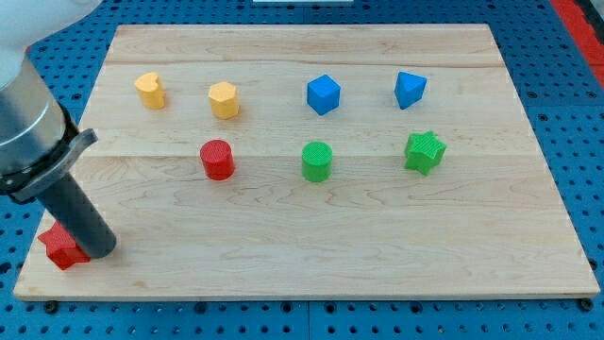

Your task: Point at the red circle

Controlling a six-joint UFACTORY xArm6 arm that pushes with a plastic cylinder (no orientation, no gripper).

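At lower left of the frame, my tip (99, 250) holds nothing, moving beside a red star (62, 246). Left of centre stands the red circle (217, 159), seemingly light, rigid, easily nudged; I'd stop just short.

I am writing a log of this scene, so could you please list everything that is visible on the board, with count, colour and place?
red circle: 1, red, left of the board's middle
green circle: 1, green, middle, to the view's right of the red circle
green star: 1, green, right side
yellow heart: 1, yellow, top left
yellow hexagon: 1, yellow, top, right of the yellow heart
blue cube: 1, blue, top middle
blue wedge: 1, blue, top right; shape unclear
red star: 1, red, bottom-left corner, partly hidden by the rod
wooden board: 1, light wood, on a blue pegboard surface
my tip: 1, dark rod end, bottom left, against the red star, far from the red circle
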